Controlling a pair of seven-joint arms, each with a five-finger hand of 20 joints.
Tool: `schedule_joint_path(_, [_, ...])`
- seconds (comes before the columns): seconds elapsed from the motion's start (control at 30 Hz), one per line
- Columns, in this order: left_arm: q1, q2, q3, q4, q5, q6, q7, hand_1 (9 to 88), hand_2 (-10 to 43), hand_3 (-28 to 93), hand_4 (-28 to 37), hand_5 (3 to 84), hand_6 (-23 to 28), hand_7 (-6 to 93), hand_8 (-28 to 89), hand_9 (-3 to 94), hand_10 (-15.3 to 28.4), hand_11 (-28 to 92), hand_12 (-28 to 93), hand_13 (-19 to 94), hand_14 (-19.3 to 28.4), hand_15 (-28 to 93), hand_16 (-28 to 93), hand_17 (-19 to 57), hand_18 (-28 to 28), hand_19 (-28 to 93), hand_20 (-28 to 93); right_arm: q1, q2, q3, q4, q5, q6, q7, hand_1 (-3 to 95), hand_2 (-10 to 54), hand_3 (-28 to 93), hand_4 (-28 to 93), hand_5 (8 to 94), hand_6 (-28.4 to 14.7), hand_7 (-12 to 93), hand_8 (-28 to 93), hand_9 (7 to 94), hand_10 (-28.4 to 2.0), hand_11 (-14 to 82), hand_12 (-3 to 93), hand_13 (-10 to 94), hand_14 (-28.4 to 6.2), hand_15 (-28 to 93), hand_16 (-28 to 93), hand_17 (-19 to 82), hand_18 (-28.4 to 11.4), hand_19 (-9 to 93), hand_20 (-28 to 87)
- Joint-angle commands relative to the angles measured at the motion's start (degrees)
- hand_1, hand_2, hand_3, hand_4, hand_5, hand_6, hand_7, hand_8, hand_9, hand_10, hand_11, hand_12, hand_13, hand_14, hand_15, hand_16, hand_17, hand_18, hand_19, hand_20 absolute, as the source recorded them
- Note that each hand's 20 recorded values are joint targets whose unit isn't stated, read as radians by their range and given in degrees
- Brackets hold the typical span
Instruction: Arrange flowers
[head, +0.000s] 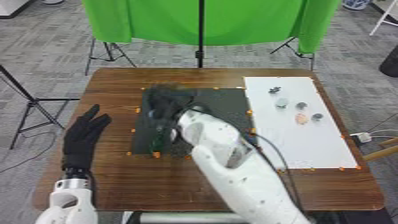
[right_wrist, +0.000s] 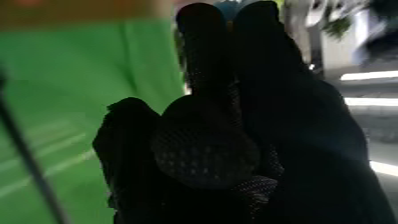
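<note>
- The right hand (head: 165, 102) is hovering above the dark mat's (head: 213, 102) far part, its grip impossible to tell.
- The left hand (head: 80, 140) is pointing forward beside the mat, released.
- Small flower-like pieces (head: 301, 118) are sitting on the white board (head: 311, 145).

Sheet (head: 306, 145) right of mat (head: 227, 102)

Lighting: diffuse, moderately bright in head view; backlit in right wrist view.
White rectangular sheet (head: 306, 145) reads brightest; right hand in black fabric glove (head: 166, 101) is blurred in head view, near-black beside glaring white streaks (right_wrist: 370, 76) in right wrist view.
</note>
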Motion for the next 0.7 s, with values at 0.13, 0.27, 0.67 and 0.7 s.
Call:
schedule_joint_path(0.13, [-3.0,1.38,2.41,1.53,-0.18,-1.88,-1.76,19.4,10.7,72,-28.3,45.5,3.4,6.0,-6,47.5,14.0,14,12,38,16.0,11,3,10.7,10.6,3,23,-0.8,-4.2,-0.8,5.4,-6.7,-0.2,-3.2,66.9,-9.5,48,-10,82.2,0.1,18,11,93.4,-8.3,6.2,37.1,94,0.3,63,28,70,-8.2,93,58])
schedule_joint_path(0.27, [-3.8,1.77,2.84,1.76,-0.07,-2.08,-1.82,19.3,10.5,72,-28.3,45.5,3.3,6.1,-6,47.6,14.0,14,12,38,16.0,11,3,10.7,10.6,3,23,-0.7,-4.1,-1.5,5.7,-6.9,1.0,-2.8,66.8,-9.5,48,-10,82.0,0.2,18,11,93.2,-8.2,6.0,37.2,94,0.3,63,29,70,-8.2,93,58])
schedule_joint_path(0.67, [-4.8,1.57,3.7,2.27,-0.07,-2.32,-2.05,19.1,8.9,72,-28.3,45.3,3.4,6.3,-5,47.5,13.9,14,12,38,16.0,11,3,10.4,10.7,3,23,-1.3,-5.7,-1.8,7.5,-7.9,2.0,-4.0,65.7,-9.5,48,-11,80.3,1.4,18,10,91.8,-7.7,5.3,36.7,94,0.2,62,30,69,-8.5,93,58])
schedule_joint_path(0.7, [-5.0,1.52,3.85,2.44,-0.19,-2.38,-1.91,19.1,8.8,72,-28.3,45.3,3.4,6.4,-5,47.5,13.9,14,12,38,16.0,11,3,10.4,10.7,3,23,-1.2,-5.6,-1.8,7.6,-8.0,2.3,-3.7,65.6,-9.5,48,-11,80.0,1.4,18,9,91.6,-7.8,5.2,36.4,94,0.2,62,30,69,-8.4,93,58])
